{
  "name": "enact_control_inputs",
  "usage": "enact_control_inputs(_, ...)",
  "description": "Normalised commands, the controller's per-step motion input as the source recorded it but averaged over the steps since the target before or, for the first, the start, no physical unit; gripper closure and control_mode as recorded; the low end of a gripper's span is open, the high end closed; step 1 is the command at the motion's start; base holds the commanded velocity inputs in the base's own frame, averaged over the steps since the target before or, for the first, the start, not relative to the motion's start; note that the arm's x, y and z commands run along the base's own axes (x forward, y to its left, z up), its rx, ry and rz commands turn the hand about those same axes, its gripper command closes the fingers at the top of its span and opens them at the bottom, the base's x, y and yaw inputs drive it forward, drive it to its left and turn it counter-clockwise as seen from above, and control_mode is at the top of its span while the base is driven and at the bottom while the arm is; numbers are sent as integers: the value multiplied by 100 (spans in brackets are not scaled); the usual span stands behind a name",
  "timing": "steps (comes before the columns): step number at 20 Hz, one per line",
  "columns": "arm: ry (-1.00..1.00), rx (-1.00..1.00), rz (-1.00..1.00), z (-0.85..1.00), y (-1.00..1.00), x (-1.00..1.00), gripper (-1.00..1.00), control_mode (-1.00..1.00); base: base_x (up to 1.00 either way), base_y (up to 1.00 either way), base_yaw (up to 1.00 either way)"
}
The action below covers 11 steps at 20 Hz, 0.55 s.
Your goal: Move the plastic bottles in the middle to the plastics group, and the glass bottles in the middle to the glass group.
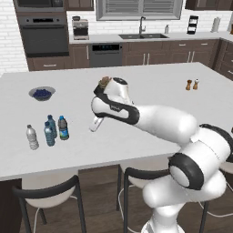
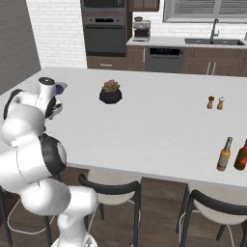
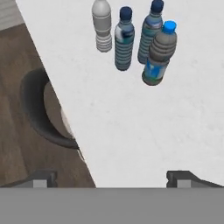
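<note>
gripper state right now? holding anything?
Gripper: open, jaws wide apart, holding nothing; it hangs over the counter edge, short of the four plastic bottles.

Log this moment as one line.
hand: open, empty | four plastic bottles: grouped, upright | two glass bottles: right counter edge

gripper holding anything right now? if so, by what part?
Nothing is held. The gripper is open over the white counter, its fingers apart with bare surface between them, short of the four small plastic bottles.
</note>
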Motion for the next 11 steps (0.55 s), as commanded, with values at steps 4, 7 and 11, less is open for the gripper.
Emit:
enact_control_inputs(4, -3, 1, -20, 32, -87, -97, -100, -100, 0, 0, 0)
enact_control_inputs(7, -1, 0, -20, 47, -78, -82, -100, -100, 0, 0, 0)
enact_control_inputs(11, 0, 0, -21, 82, -84, -60, -100, -100, 0, 0, 0)
